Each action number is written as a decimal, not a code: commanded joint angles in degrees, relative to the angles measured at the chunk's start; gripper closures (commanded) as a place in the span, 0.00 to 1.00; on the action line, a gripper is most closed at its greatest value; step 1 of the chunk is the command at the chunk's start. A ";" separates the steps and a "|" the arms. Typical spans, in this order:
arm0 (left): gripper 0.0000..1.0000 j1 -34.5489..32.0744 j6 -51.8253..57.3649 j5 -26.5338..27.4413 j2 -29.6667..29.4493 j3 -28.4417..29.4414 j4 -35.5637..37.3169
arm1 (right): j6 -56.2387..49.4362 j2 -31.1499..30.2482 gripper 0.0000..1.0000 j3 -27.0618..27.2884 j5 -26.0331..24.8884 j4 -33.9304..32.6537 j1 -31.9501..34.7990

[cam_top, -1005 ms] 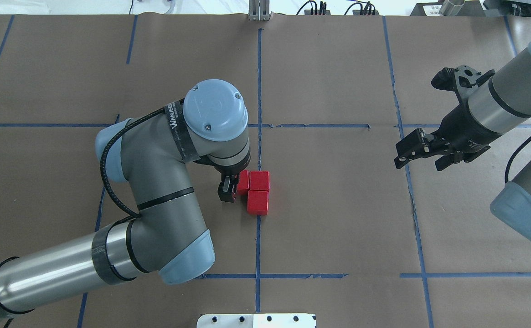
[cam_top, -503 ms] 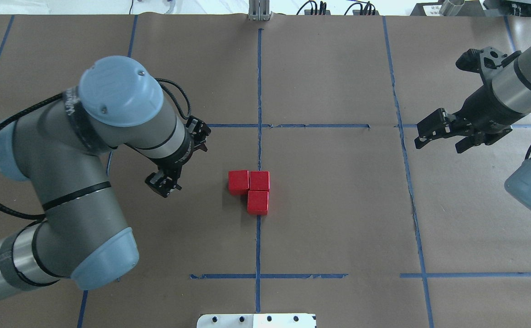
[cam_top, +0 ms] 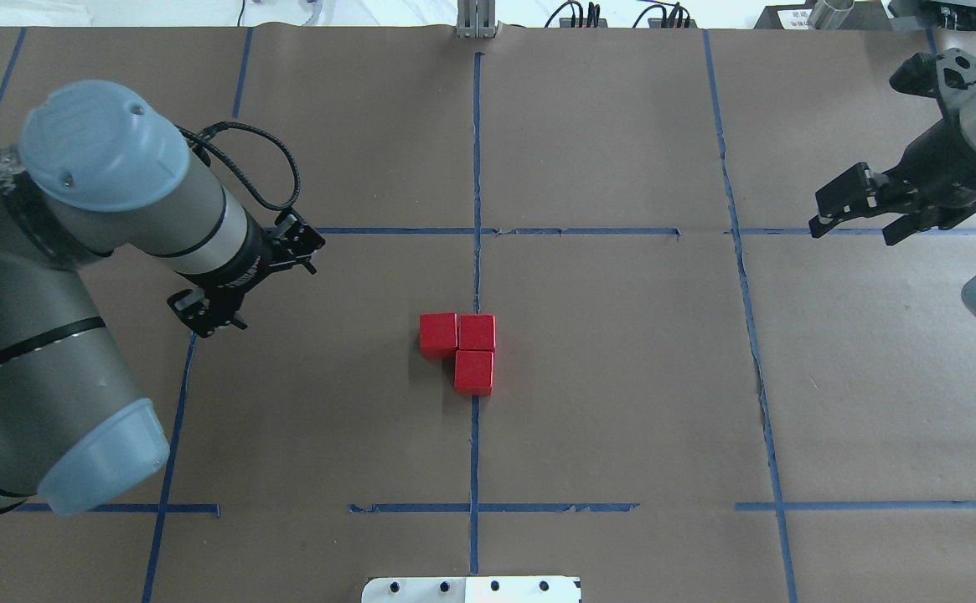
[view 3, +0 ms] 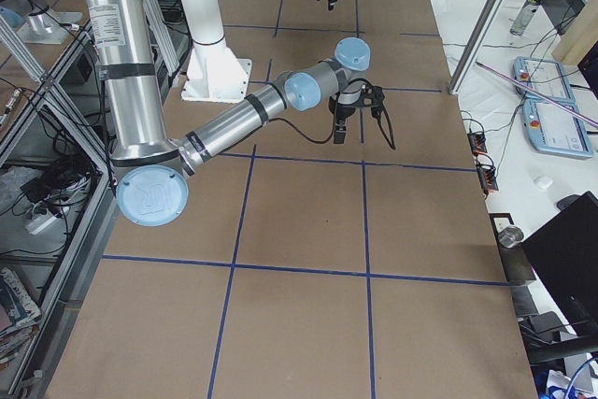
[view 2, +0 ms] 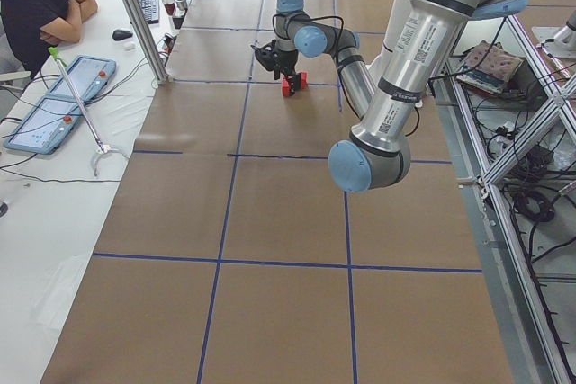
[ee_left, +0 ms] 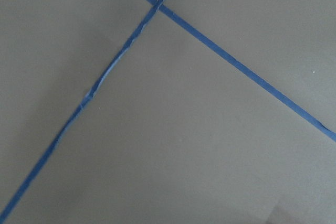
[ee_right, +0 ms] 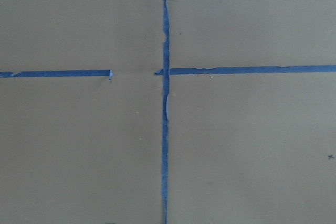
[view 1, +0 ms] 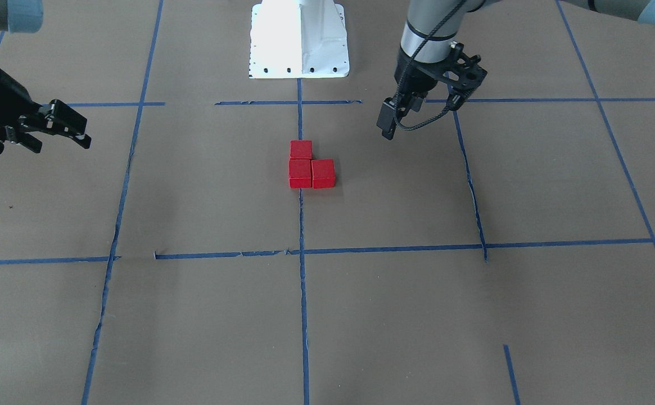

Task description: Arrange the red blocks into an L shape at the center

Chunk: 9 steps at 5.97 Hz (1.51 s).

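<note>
Three red blocks sit touching in an L at the center, on the middle blue tape line (cam_top: 476, 167): the left one (cam_top: 438, 335), the corner one (cam_top: 477, 332) and the near one (cam_top: 473, 372). They also show in the front view (view 1: 301, 172). My left gripper (cam_top: 203, 318) hangs open and empty well to the left of them, over a tape line; it also shows in the front view (view 1: 386, 125). My right gripper (cam_top: 848, 224) is open and empty far to the right, and shows in the front view too (view 1: 63, 138). Both wrist views show only paper and tape.
Brown paper with a blue tape grid covers the table. The white robot base plate (view 1: 299, 39) sits at the robot's edge, also in the overhead view (cam_top: 471, 590). An operator (view 2: 36, 6) sits at a side table with tablets.
My left gripper has drawn back from the left red block and swung far to the left. My right gripper has moved back to the right. The blocks have stayed in place.
</note>
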 commanded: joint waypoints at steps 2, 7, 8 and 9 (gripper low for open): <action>0.00 -20.17 42.90 -6.06 13.54 0.31 0.11 | -12.62 -8.28 0.00 -1.08 1.01 -0.23 8.74; 0.00 -42.22 90.33 -15.73 20.17 19.01 -0.23 | -22.34 -14.11 0.00 -3.20 1.71 -0.24 14.84; 0.00 -42.22 90.17 -17.12 20.26 18.60 0.90 | -22.69 -14.28 0.00 -2.94 1.62 -0.24 14.93; 0.00 -42.40 89.99 -17.22 21.05 20.42 0.56 | -22.69 -14.46 0.00 -2.59 1.54 0.02 15.19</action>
